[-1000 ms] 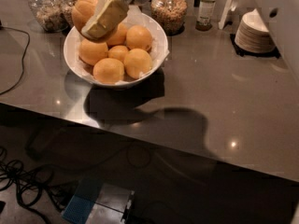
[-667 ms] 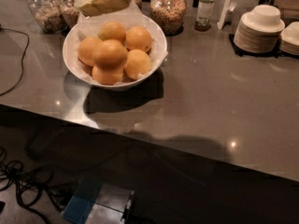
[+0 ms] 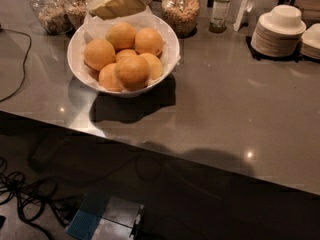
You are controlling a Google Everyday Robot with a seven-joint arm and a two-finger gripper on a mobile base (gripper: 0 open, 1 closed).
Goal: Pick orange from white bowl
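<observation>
The white bowl [image 3: 174, 44], wide and lined with crinkled white paper, stands on the grey counter at centre left. It holds several oranges; the front one [image 3: 132, 71] lies on top of the pile. My gripper [image 3: 118, 2], tan coloured, hangs over the bowl's back rim at the top of the camera view, just above the rear oranges [image 3: 121, 35]. I see no orange in it. Its upper part is cut off by the top edge.
Glass jars [image 3: 50, 6] [image 3: 181, 11] and a bottle [image 3: 220, 9] stand behind the bowl. Stacks of small white dishes [image 3: 277, 31] sit at the back right. A black cable [image 3: 20, 69] crosses the counter's left. The counter's front edge [image 3: 200, 156] runs diagonally; cables [image 3: 20, 194] lie on the floor below.
My gripper has moved from above the oranges to over the bowl's back rim. The oranges have shifted, and one now sits on top at the front.
</observation>
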